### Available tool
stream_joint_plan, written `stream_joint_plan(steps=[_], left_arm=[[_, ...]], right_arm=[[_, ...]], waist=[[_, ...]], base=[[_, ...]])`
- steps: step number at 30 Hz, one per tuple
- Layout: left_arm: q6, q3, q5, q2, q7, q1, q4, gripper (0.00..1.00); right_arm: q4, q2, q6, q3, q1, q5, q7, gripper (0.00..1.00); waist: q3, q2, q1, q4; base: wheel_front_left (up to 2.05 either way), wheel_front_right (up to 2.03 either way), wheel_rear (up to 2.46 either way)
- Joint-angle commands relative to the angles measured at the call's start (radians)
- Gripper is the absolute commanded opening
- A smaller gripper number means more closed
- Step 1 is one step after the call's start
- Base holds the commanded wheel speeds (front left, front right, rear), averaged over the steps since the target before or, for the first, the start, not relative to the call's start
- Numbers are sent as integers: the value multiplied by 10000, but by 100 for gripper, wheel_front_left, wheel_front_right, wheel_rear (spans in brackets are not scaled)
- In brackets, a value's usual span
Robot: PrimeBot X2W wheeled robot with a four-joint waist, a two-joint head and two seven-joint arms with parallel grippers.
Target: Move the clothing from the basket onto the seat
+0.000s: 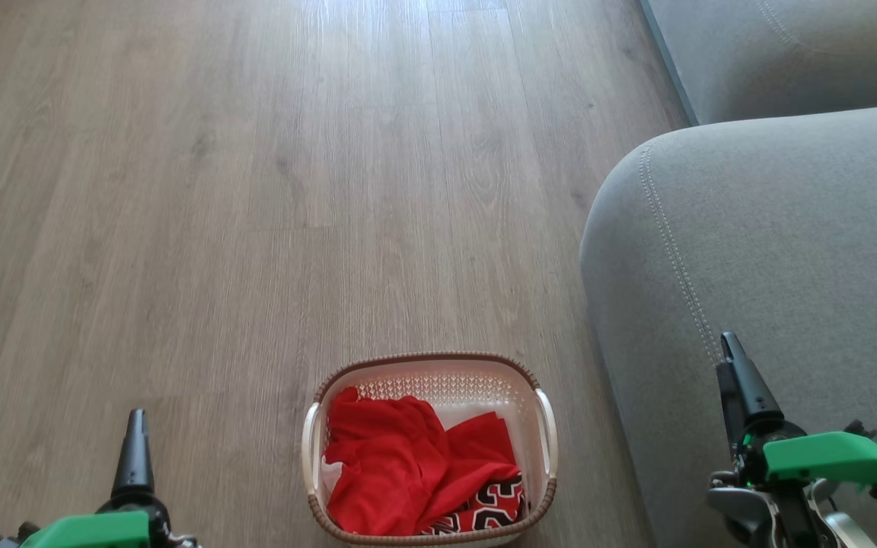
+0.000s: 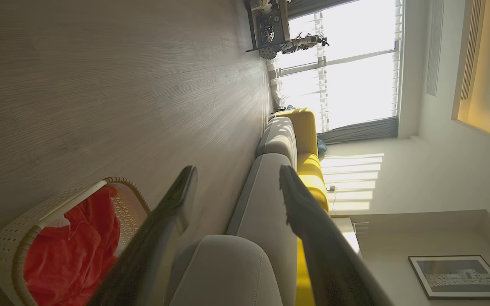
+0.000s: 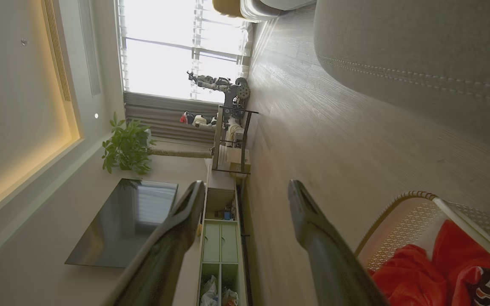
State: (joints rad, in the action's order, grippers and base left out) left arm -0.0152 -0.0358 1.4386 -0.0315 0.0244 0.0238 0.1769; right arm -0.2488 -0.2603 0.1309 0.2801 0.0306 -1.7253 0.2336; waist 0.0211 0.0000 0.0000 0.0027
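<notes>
The cream basket stands on the wood floor between my two arms, close to the sofa's side. Crumpled red clothing lies inside it, with black-and-white lettering showing at the near right corner. The grey sofa bulks up on the right. My left gripper hangs low to the left of the basket, and my right gripper hovers over the sofa's seat. In the wrist views, both the left gripper and the right gripper are open and hold nothing. The left wrist view also catches the basket and the clothing.
Bare wood floor stretches ahead and to the left. The right wrist view shows a TV, a low cabinet, a plant and a rack by the window. Yellow cushions lie further along the sofa.
</notes>
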Motion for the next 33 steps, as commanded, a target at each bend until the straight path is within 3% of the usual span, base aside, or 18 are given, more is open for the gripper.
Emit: stream_joint_plan(steps=[1,33], left_arm=[[38,0,-281,-91,-104,-176,-459,100],[488,580,-5136,-123,-1014,271,-972,100]], right_arm=[[407,-70,0,-134,300,387,68,100],[821,646,-1,-539,6,6035,139,100]], waist=[[8,0,0,2],[144,0,0,30]], base=[[0,0,0],[0,0,0]])
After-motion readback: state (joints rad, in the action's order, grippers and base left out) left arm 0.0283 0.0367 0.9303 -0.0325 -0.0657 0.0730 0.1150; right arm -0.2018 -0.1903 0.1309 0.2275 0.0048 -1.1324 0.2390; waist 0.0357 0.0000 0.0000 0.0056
